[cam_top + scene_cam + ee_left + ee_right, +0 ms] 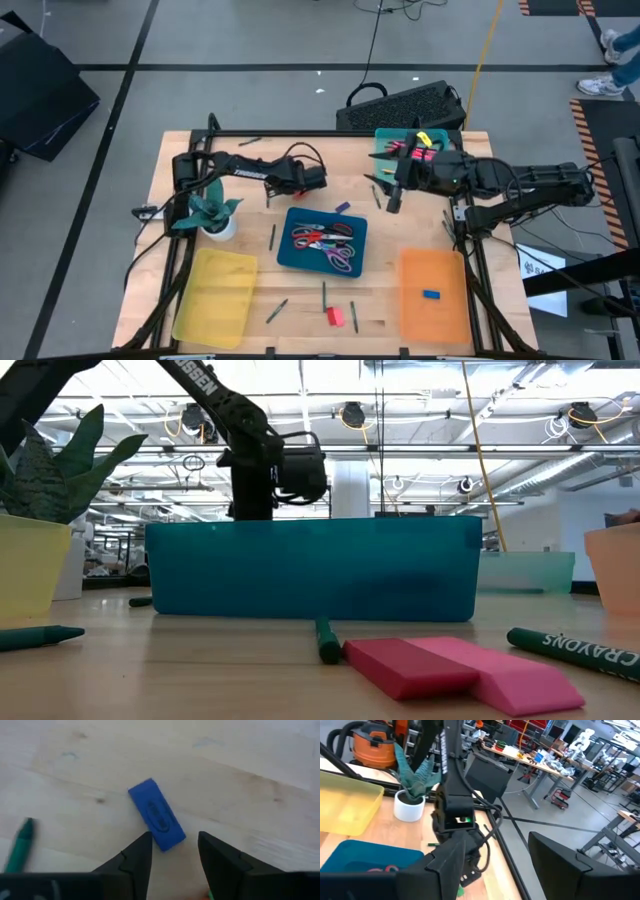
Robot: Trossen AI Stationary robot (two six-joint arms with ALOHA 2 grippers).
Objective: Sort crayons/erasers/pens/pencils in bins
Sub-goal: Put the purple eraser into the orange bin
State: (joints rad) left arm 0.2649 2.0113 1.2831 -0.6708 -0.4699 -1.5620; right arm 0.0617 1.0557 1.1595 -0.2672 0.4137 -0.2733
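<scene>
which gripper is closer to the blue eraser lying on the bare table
Left. The left gripper hovers open right over the blue eraser, fingers almost straddling it. The right gripper hangs open farther off, toward the teal bin.

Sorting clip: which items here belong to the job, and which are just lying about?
Job:
blue eraser under the open left tool
red eraser and pink eraser
blue eraser in the orange bin
yellow bin
blue bin
teal bin
green crayons

Lying about:
potted plant
black case
</scene>
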